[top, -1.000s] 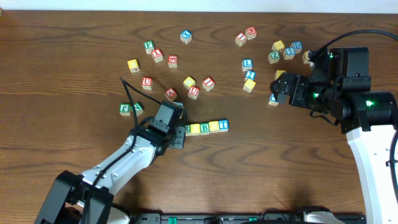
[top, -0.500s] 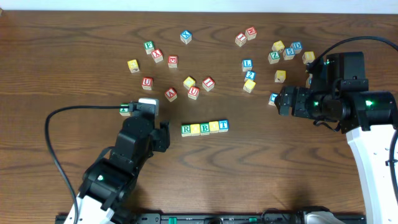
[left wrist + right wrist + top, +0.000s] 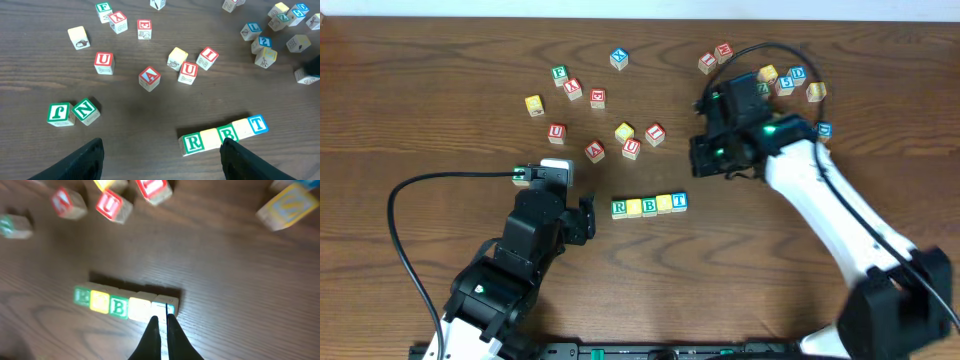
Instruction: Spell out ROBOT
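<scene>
A row of letter blocks [image 3: 649,205] lies mid-table, reading R [image 3: 192,143], a pale yellow face, B [image 3: 228,133], another pale face, then blue T [image 3: 257,123]. My left gripper [image 3: 582,219] sits just left of the row's R end, apart from it. It is open [image 3: 162,167] with only bare wood between its fingers. My right gripper [image 3: 702,160] hovers behind and to the right of the row. In the blurred right wrist view it is shut [image 3: 161,319] with nothing in it, and its tips line up over the T block [image 3: 165,305].
Loose blocks lie behind the row: red A [image 3: 595,151], red U [image 3: 631,148], red I [image 3: 655,133], another red U [image 3: 556,131]. Green J and N blocks [image 3: 74,111] sit by my left arm. A cluster of blocks [image 3: 782,80] lies at the back right.
My left gripper drew back from the row's left end and opened. My right arm swung left from the table's right side toward the middle, and its gripper closed.
</scene>
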You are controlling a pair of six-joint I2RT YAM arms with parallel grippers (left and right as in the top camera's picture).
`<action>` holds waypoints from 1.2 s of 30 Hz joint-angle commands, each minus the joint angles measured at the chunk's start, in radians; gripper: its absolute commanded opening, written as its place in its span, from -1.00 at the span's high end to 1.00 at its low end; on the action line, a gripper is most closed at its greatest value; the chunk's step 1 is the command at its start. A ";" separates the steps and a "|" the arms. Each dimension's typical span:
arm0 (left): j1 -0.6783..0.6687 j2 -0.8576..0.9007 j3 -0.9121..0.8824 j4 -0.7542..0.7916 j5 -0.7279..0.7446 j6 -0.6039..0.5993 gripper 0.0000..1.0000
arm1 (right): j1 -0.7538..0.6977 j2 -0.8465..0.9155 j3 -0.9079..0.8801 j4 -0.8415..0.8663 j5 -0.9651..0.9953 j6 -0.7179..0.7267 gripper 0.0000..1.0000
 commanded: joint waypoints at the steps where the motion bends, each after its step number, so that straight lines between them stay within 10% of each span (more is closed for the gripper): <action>1: -0.001 -0.005 0.000 -0.002 -0.042 0.009 -0.47 | 0.037 0.083 -0.006 0.022 0.034 0.019 0.97; 36: -0.001 0.024 0.000 -0.017 -0.058 0.008 -0.47 | 0.212 0.282 -0.006 0.134 0.129 0.030 0.98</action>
